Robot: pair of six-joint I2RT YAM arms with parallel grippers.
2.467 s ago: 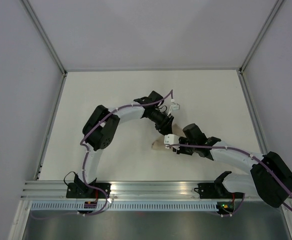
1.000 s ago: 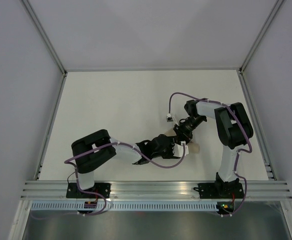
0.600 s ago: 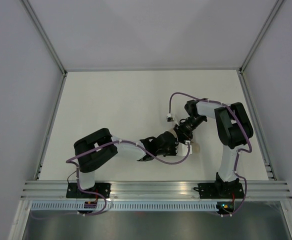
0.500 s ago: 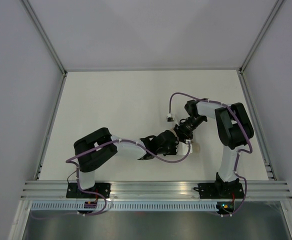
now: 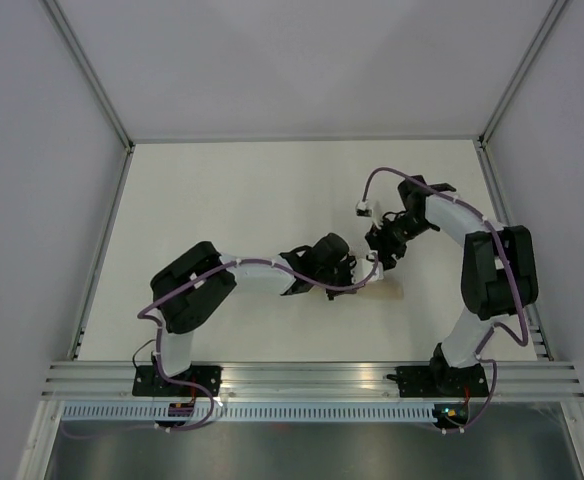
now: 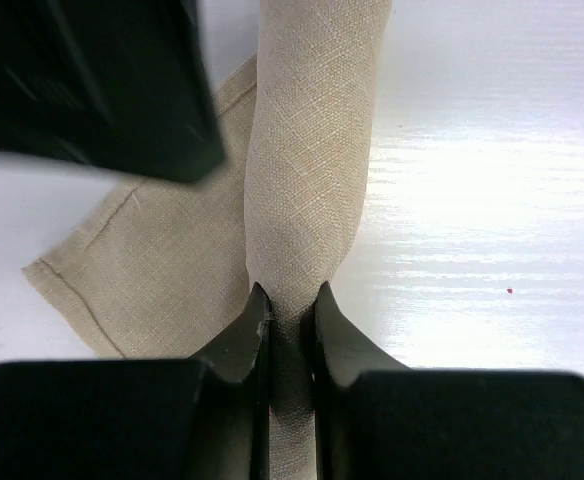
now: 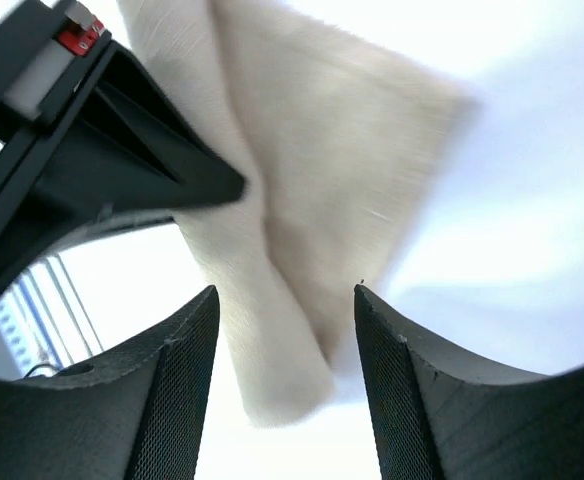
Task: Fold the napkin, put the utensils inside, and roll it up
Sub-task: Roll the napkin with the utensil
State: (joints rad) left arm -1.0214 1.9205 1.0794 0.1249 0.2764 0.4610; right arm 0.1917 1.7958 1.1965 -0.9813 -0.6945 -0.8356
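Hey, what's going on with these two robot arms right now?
Two arms are working on a tan napkin on the white table. The napkin is rolled into a tube, with a flat corner of cloth sticking out beside it. The left gripper is shut on the middle of the roll. The right gripper hangs open over the napkin, gripping nothing. No fork shows; whether one is inside the roll can't be told.

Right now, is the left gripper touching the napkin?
Touching. In the left wrist view the left gripper pinches the rolled napkin between its fingertips.
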